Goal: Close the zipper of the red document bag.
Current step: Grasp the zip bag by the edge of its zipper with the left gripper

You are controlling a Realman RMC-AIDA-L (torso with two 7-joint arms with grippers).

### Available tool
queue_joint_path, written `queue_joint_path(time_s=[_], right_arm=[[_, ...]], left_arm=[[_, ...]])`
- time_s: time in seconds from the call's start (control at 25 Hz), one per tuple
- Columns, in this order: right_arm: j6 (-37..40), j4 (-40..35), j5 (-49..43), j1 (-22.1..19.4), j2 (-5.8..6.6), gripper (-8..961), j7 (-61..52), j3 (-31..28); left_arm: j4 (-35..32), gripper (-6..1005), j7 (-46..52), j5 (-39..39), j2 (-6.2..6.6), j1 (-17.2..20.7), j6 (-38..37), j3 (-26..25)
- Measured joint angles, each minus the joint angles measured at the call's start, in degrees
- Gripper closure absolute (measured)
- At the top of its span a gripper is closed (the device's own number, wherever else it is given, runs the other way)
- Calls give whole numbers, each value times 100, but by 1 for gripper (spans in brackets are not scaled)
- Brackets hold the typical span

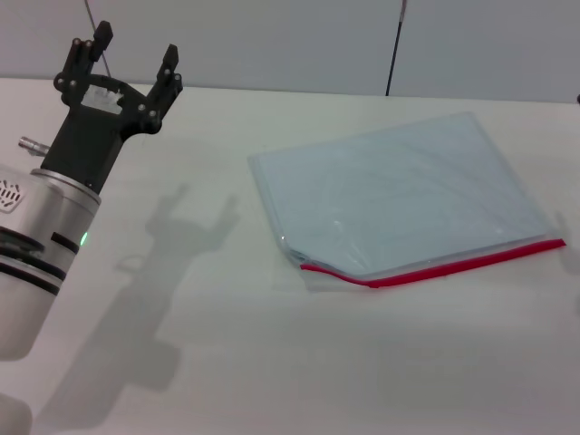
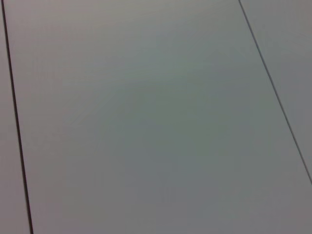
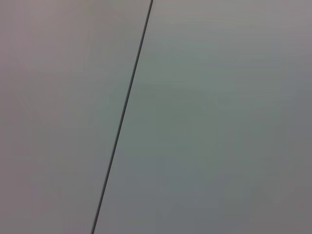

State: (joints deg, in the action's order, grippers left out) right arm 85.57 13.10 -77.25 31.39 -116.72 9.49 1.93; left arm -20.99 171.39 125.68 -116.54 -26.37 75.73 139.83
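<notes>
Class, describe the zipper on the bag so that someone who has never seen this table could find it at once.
Start at the white table and find the flat pale blue bag on its right half, far from the open left gripper. The zipper is the thin strip along the bag's near long edge. It is the only bright red thing there.

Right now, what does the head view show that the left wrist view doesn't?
Only the head view shows the pale blue document bag lying flat on the table, its zipper along the near edge, and the left claw raised, open, well left of the bag. The left wrist view shows plain grey panels with dark seams. They share only the grey panels.
</notes>
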Motion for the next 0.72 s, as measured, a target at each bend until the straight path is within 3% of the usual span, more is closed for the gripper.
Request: queue_joint_path(time_s=[0.72], right_arm=[[-154,0,0,90,9,272,-5,0]], left_arm=[[-36,197,0,-187,0,127,174,-31]])
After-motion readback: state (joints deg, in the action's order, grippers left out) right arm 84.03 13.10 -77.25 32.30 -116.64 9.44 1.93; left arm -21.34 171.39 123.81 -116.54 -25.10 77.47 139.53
